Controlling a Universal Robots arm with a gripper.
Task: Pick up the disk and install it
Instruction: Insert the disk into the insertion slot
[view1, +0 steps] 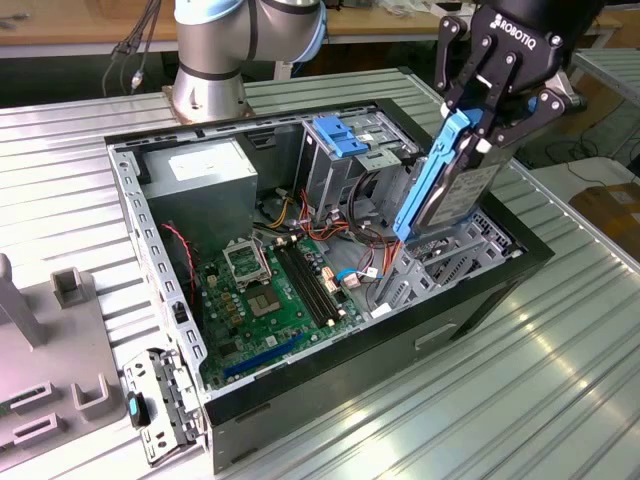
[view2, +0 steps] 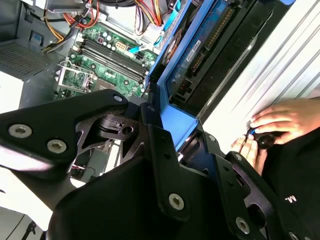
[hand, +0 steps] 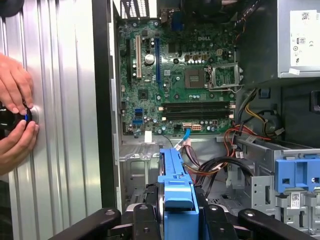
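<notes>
One ribbed grey metal surface (view1: 560, 380) carries an open black computer case (view1: 420, 335), directly beneath the pincer (view1: 482, 120). The case's green motherboard (view1: 285, 290) lies lower and off to one side of the pincer. Near the pincer, a tall metal bay (view1: 325, 175) stands inside the case, topped by a blue plastic bracket (view1: 338, 135).

The flat grey metal disk (view1: 458, 190) with bright blue plastic rails hangs steeply tilted below the pincer. Its lower end reaches the metal drive cage (view1: 440, 265). The black pincer is clamped narrow on the disk's upper end, fingers (hand: 142, 220) on either side.

Beyond the case wall, a person's two hands (hand: 15, 115) touch a small dark object (hand: 22, 116) on the surface.
</notes>
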